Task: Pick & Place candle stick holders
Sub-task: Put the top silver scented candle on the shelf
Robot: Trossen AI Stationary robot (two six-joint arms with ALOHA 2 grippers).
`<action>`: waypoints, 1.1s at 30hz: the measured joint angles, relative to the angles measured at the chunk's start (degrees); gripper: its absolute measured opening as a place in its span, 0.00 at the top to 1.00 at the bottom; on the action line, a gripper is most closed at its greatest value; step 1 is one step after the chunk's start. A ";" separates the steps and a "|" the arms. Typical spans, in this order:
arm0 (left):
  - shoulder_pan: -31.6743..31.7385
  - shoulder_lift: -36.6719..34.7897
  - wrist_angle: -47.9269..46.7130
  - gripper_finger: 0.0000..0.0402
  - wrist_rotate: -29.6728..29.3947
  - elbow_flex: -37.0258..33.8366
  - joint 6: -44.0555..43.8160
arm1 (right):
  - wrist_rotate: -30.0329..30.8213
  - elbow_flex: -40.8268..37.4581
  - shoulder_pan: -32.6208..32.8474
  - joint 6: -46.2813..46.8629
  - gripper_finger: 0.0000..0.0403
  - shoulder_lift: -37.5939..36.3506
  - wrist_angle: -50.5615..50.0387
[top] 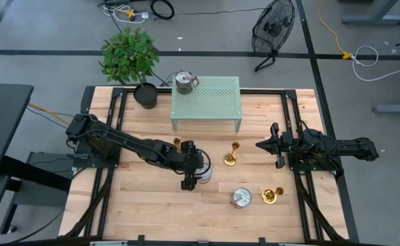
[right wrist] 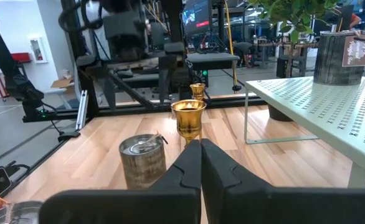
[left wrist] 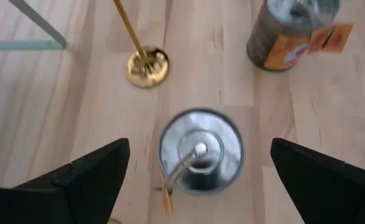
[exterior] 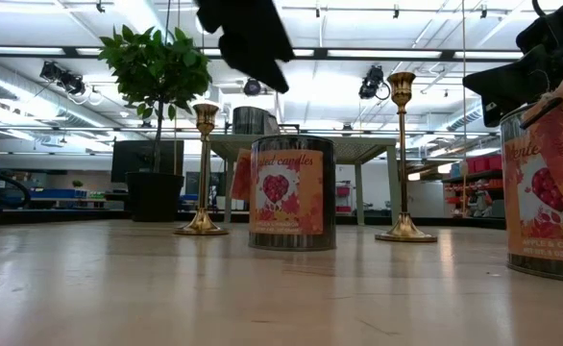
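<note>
Three gold candle stick holders stand upright on their round bases on the wooden table: one [top: 177, 143] beside my left arm, one [top: 231, 158] at the middle, one [top: 272, 196] toward the near right. My left gripper [top: 192, 171] is open and hangs above a silver-lidded tin [left wrist: 200, 157], its fingers on either side and clear of it. The middle holder [left wrist: 146, 65] shows beyond the tin. My right gripper [top: 263, 145] is shut and empty at the right, pointing toward the middle holder [right wrist: 189, 118].
A second tin [top: 240, 198] stands near the front edge. A third tin [top: 183, 82] sits on a green perforated shelf [top: 213, 102] at the far side. A potted plant [top: 133, 58] stands at the far left. Bare wood lies at the near left.
</note>
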 joint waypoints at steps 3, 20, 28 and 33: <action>1.18 0.00 -1.38 0.00 1.22 1.36 0.51 | -0.01 -0.01 0.00 0.02 0.99 0.00 0.01; 2.79 0.00 -1.40 0.00 4.48 3.66 2.01 | -0.01 -0.02 0.02 0.02 0.99 0.00 0.02; 2.29 4.02 -1.14 0.00 5.44 3.69 2.03 | 0.00 -0.02 0.02 0.02 0.99 0.00 0.00; 1.94 5.35 -1.32 0.00 6.02 3.67 3.99 | -0.02 -0.02 0.01 0.01 0.99 0.00 0.02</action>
